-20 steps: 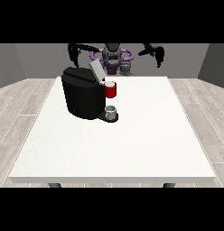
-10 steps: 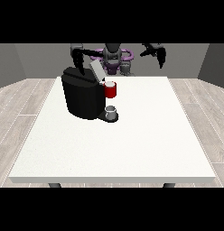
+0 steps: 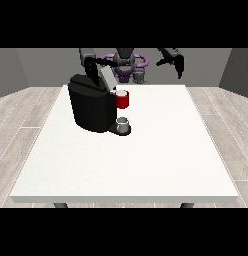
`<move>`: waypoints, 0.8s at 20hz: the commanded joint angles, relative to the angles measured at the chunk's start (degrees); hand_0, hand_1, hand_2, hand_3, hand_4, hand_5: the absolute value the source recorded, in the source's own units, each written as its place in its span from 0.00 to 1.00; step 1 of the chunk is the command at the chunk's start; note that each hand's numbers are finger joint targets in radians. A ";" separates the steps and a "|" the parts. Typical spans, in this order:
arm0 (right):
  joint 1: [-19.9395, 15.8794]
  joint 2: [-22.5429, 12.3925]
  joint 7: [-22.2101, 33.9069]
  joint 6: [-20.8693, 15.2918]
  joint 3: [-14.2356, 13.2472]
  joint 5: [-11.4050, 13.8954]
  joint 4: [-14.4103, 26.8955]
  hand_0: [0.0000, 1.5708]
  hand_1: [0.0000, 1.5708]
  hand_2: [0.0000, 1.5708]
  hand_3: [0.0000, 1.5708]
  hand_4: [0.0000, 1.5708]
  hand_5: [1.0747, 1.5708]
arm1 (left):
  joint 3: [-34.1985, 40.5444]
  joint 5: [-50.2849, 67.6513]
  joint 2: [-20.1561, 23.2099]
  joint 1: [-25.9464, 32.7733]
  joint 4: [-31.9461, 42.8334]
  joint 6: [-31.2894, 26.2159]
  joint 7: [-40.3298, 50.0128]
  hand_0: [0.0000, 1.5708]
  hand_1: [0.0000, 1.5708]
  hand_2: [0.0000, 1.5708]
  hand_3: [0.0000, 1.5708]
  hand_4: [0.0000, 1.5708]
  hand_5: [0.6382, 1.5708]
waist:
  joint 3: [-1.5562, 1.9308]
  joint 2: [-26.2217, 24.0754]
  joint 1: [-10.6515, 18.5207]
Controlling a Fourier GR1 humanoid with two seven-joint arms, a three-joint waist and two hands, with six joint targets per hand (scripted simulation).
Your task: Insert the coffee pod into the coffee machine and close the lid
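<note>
You've got a grey thing (image 3: pixel 123 121) on the coffee machine's base; can't tell whether it's the pod. Just above it sits a red thing at the machine (image 3: pixel 122 99). The coffee machine (image 3: pixel 92 102) stands on the bench (image 3: pixel 146 160), toward the view's left and far edge, lid (image 3: pixel 107 78) tilted up. The hand at the view's left (image 3: pixel 91 70) is at the machine's top, behind the lid; can't tell its fingers. The hand at the view's right (image 3: pixel 179 65) hangs in the air, well clear of the machine; fingers point downward, holding nothing.
</note>
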 commanded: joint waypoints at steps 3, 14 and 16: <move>-2.49 -0.67 1.95 2.05 0.69 -0.30 1.36 0.00 0.00 0.00 0.00 0.13 1.00 | 0.11 0.96 0.76 1.79 -1.30 0.58 2.40 0.00 0.00 0.00 0.00 0.22 1.00 | 0.03 -0.49 -0.94; -12.04 0.11 3.19 -1.69 3.74 4.63 1.80 0.00 0.00 0.00 0.00 0.00 1.00 | -2.10 -0.67 0.73 0.36 -1.12 0.28 -0.72 0.00 0.00 0.00 0.00 0.20 1.00 | 0.01 2.82 3.89; -11.38 1.59 0.69 -2.35 4.68 5.33 1.10 0.00 0.00 0.00 0.00 0.00 1.00 | -0.32 0.68 2.00 -2.98 -0.68 0.07 1.69 0.00 0.00 0.00 0.00 0.24 1.00 | 0.03 4.90 3.71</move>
